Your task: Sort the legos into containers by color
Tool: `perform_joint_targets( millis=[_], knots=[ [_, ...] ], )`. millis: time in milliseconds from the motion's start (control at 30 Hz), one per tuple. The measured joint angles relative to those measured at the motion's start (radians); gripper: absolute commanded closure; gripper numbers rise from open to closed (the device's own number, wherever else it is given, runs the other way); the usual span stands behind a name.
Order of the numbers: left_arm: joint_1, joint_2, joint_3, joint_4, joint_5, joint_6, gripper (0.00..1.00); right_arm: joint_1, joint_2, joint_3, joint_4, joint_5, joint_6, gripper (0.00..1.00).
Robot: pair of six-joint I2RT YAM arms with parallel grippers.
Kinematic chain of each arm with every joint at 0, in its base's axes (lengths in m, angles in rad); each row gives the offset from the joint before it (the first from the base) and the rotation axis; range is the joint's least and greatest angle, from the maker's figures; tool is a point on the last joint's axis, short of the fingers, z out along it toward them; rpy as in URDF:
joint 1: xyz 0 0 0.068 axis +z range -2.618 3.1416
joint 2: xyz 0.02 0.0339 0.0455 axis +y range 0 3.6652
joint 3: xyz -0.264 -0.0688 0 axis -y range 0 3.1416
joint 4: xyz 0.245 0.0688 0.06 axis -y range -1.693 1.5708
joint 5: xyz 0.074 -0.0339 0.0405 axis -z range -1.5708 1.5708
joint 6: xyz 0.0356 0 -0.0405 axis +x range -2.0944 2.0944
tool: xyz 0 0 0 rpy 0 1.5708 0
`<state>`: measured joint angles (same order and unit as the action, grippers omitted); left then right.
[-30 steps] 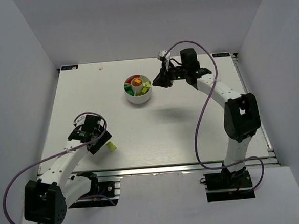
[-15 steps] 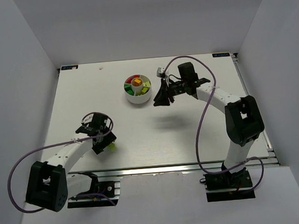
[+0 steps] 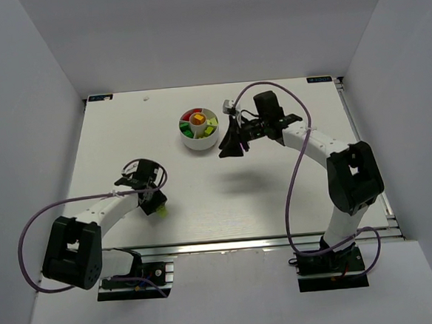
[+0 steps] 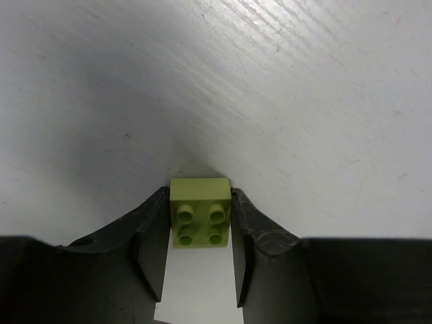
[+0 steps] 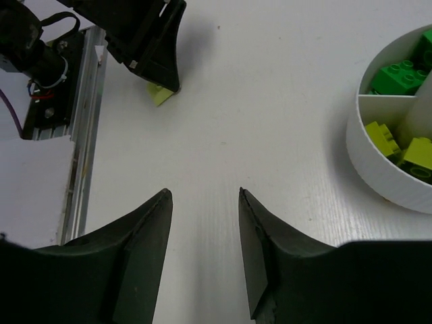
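Note:
A pale lime green lego (image 4: 200,212) lies on the white table between the fingers of my left gripper (image 4: 199,191); both fingers touch its sides. In the top view this lego (image 3: 161,208) is at the front left, under my left gripper (image 3: 154,203). It also shows in the right wrist view (image 5: 160,94). The round white dish (image 3: 198,142) at the back centre holds red, orange-yellow, dark green and lime legos in separate compartments. My right gripper (image 3: 230,148) hovers open and empty just right of the dish (image 5: 385,177), pointing toward the left arm.
The metal rail (image 5: 81,135) at the table's near edge shows in the right wrist view. White walls enclose the table on three sides. Purple cables loop from both arms.
My left gripper has moved right and down onto the lime lego and closed around it. My right gripper has swung away from the dish toward the table's middle.

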<state>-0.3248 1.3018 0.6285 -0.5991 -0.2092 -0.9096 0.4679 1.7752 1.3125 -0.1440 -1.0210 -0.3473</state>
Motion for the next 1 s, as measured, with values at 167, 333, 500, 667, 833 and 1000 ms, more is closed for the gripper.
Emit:
perform_joint_targets(
  millis=[167, 333, 500, 667, 833, 1000],
  knots=[
    [0.0, -0.032, 0.021, 0.012, 0.039, -0.036, 0.85, 0.048, -0.007, 0.0, -0.002, 0.0, 0.106, 0.43],
    [0.0, -0.125, 0.051, 0.135, 0.133, -0.154, 0.88, 0.142, -0.005, 0.0, 0.039, 0.014, 0.359, 0.4],
    [0.0, -0.138, 0.067, 0.274, 0.229, -0.28, 0.89, 0.225, 0.055, 0.09, 0.009, 0.112, 0.546, 0.38],
    [0.0, -0.114, 0.078, 0.354, 0.297, -0.352, 0.89, 0.232, 0.105, 0.174, -0.018, 0.192, 0.642, 0.34],
    [0.0, -0.105, 0.078, 0.41, 0.334, -0.405, 0.89, 0.238, 0.111, 0.2, -0.041, 0.266, 0.682, 0.33],
    [0.0, -0.105, 0.078, 0.455, 0.356, -0.444, 0.89, 0.249, 0.129, 0.212, -0.051, 0.328, 0.688, 0.34]
  ],
)
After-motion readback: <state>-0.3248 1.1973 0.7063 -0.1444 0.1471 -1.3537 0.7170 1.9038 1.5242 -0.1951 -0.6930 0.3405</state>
